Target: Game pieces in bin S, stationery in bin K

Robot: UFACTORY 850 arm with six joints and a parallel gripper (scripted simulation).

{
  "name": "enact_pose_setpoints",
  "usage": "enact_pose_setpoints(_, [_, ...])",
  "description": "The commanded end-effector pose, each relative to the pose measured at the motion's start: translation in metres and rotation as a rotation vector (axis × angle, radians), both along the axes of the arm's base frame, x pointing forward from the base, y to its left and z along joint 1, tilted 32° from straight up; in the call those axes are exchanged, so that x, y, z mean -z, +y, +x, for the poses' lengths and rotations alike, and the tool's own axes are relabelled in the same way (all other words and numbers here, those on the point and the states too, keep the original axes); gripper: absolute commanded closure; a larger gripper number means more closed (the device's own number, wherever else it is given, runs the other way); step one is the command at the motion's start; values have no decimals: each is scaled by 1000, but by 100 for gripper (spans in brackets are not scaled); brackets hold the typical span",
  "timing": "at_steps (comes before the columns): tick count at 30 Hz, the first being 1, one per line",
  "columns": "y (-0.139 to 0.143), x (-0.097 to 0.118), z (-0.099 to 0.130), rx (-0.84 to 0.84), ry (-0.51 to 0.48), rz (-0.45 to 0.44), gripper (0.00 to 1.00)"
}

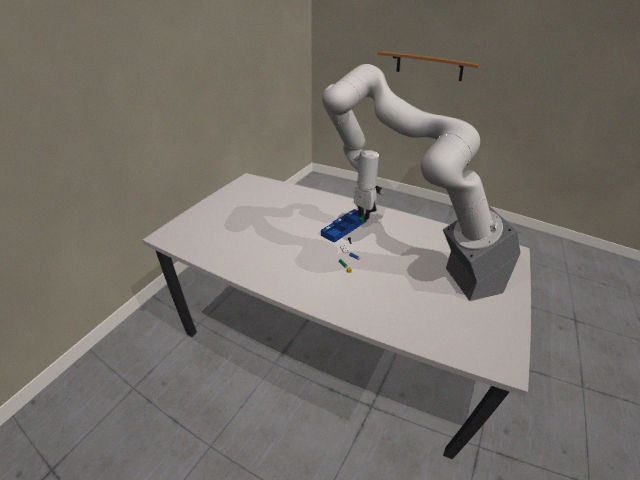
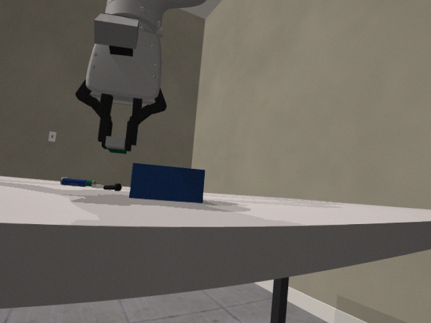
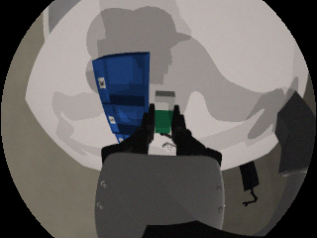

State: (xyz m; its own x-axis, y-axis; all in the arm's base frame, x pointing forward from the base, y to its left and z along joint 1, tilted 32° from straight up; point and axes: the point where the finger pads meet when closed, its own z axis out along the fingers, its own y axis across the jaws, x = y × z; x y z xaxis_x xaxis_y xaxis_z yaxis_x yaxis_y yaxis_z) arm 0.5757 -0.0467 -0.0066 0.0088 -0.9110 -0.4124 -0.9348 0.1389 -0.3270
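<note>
Hanging vertical, gripper (image 2: pixel 117 144) clamps (probably) eraser (image 2: pixel 116 142) beside bin (image 2: pixel 167 183).

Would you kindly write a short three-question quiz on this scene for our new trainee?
1. True or false: the tool is shut on a small green and white piece.
2. The tool hangs: (a) above the blue bin, near its end, (b) on the table, (c) by the wall shelf.
3. What colour is the small round thing on the table nearest the top camera?

Key: 1 true; 2 a; 3 yellow.
</note>
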Motion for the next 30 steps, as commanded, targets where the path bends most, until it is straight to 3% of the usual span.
enact_pose_setpoints(1, [-17, -3, 28, 21, 22, 21, 100])
enact_pose_setpoints(12, [-42, -6, 65, 21, 22, 21, 100])
enact_pose_setpoints(30, [-39, -4, 62, 21, 22, 21, 100])
